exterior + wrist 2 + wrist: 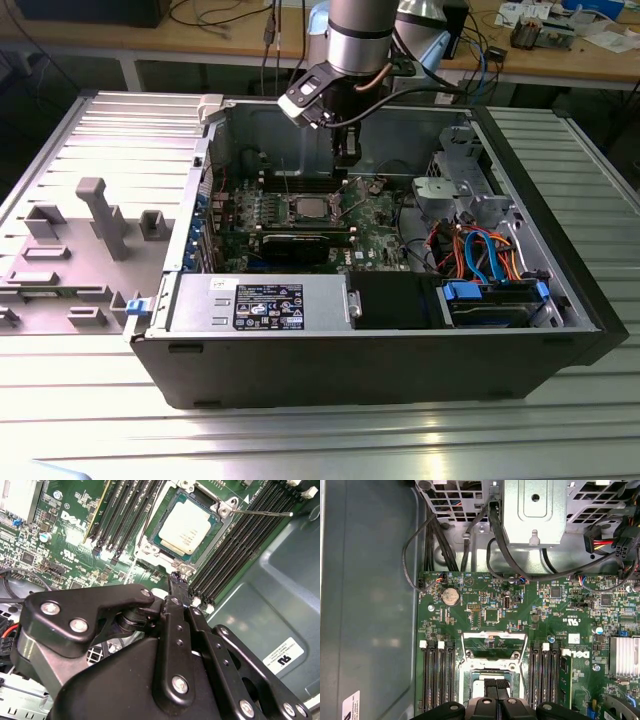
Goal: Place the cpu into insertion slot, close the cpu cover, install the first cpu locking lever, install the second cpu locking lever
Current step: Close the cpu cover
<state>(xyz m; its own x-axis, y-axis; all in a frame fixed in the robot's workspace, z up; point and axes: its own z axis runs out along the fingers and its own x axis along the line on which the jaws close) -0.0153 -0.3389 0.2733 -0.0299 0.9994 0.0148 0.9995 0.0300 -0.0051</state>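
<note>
Subject: open black computer case (380,360) lying on a ribbed grey metal counter (300,440). The arm reaches down into it from above.

Pincer (345,155): the black fingers are pressed together, tips meeting in both wrist views (176,580) (496,685). The tip hangs low over the green circuit board (545,610), just beside one edge of the square socket recess with silver frame, the insertion slot (150,550). It cannot be told whether the tip touches the frame.

The cpu, a small flat square chip with a silvery-tan metal top (187,527), lies flat inside the insertion slot and squared to it. In the exterior view it reads as a pale square (308,208) at the middle of the board.

The cpu cover, a thin silver hinged frame plate with a square window (494,635), stands raised off the socket in the first wrist view; board shows through its window.

A thin silver wire locking lever (260,513) juts free from one socket corner, across the long black memory slots (235,545).

A grey moulded fixture block (100,215) sits on the counter, well apart, at the exterior view's left.
</note>
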